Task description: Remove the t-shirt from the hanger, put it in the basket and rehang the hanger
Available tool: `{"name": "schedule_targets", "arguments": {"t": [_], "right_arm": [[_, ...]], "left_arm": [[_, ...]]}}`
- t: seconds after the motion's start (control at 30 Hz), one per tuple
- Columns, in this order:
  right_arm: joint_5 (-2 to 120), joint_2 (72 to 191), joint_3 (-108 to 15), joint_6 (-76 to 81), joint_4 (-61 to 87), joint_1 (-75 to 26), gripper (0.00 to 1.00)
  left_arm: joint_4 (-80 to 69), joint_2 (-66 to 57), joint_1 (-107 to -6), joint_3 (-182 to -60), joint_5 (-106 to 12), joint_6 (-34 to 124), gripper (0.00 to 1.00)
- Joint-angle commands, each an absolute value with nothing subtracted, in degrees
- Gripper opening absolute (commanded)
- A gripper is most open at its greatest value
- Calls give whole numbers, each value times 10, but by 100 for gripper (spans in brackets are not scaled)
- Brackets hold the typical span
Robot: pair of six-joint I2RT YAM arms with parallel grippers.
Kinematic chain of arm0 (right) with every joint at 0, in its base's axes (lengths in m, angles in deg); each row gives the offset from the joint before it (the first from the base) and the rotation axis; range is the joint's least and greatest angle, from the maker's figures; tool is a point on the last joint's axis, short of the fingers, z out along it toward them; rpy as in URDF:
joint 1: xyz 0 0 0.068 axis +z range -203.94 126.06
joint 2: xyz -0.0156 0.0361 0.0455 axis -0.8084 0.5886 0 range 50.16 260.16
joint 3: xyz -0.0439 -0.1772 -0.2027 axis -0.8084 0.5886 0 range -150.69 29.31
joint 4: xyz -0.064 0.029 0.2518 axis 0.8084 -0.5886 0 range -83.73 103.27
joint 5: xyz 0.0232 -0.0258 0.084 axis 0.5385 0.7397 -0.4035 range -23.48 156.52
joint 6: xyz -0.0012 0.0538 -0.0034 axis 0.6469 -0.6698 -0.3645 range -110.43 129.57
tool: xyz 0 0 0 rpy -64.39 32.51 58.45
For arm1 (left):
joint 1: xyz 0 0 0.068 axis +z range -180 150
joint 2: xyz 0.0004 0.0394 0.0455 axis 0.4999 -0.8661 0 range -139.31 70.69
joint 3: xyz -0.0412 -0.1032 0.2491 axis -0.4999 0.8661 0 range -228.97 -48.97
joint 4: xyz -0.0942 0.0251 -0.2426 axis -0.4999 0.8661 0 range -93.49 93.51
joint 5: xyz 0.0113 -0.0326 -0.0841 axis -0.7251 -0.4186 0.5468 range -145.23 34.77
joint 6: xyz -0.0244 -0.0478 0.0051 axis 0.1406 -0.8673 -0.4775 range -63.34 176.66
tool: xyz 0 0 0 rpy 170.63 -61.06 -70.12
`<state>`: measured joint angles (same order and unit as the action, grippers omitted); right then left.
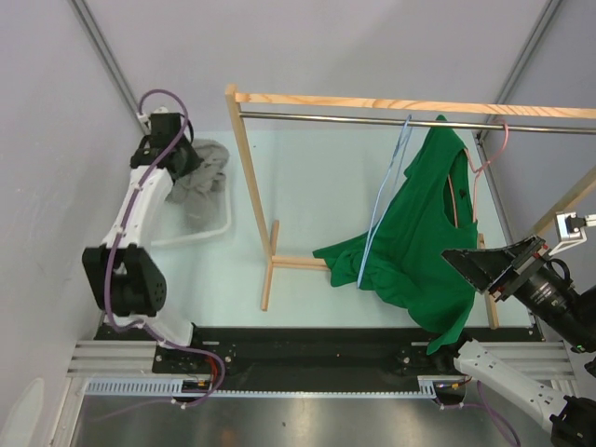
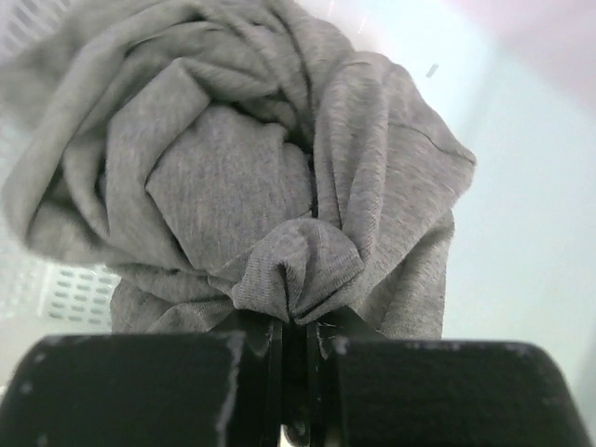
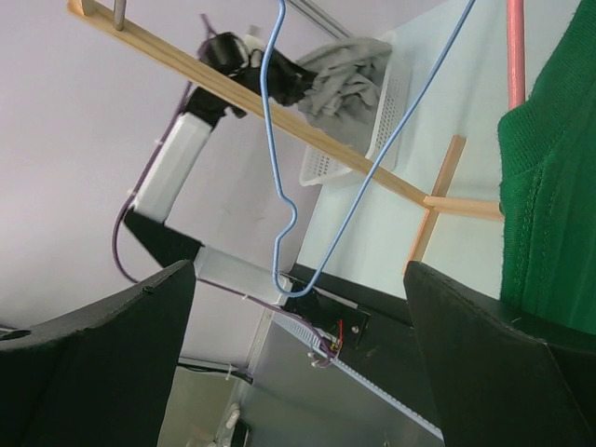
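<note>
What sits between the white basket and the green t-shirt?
In the top view: the rack's wooden left post and its foot, then the blue hanger overlapping the left edge of the green t-shirt.

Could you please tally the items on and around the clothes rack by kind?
Garments: 2 (green t-shirt, grey garment)
Hangers: 2 (blue hanger, pink hanger)
Baskets: 1 (white basket)
Racks: 1 (wooden rack)
Total: 6
</note>
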<state>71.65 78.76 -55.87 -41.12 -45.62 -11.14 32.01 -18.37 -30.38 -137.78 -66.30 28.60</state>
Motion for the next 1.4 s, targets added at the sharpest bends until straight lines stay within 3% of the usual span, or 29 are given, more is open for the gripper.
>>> {"name": "schedule_targets", "arguments": {"t": [0.0, 0.2, 0.7, 0.73, 0.8, 0.83, 0.9, 0.93, 1.17, 1.37], "right_arm": [[716, 785, -571, -403, -448, -108, 100], [712, 787, -570, -405, -446, -108, 100], [712, 788, -594, -396, -456, -107, 100], [712, 789, -596, -394, -459, -107, 100], [709, 791, -610, -387, -467, -107, 100], [701, 796, -616, -382, -469, -107, 100], [690, 802, -634, -365, -473, -107, 100], [679, 810, -640, -358, -475, -107, 100], [709, 849, -696, -305, -510, -105, 100], [851, 913, -747, -232, -559, -94, 100]], "left_arm": [[321, -243, -302, -1356, -620, 290, 0], [325, -309, -284, -1337, -616, 291, 0], [346, -287, -269, -1324, -649, 275, 0], [346, -272, -268, -1319, -655, 270, 17], [336, -244, -268, -1290, -658, 258, 39], [326, -210, -268, -1281, -654, 256, 56], [313, -176, -268, -1257, -636, 262, 73], [310, -160, -270, -1252, -620, 266, 87], [311, -4, -334, -1218, -576, 277, 88], [261, 140, -557, -1118, -580, 283, 78]]}}
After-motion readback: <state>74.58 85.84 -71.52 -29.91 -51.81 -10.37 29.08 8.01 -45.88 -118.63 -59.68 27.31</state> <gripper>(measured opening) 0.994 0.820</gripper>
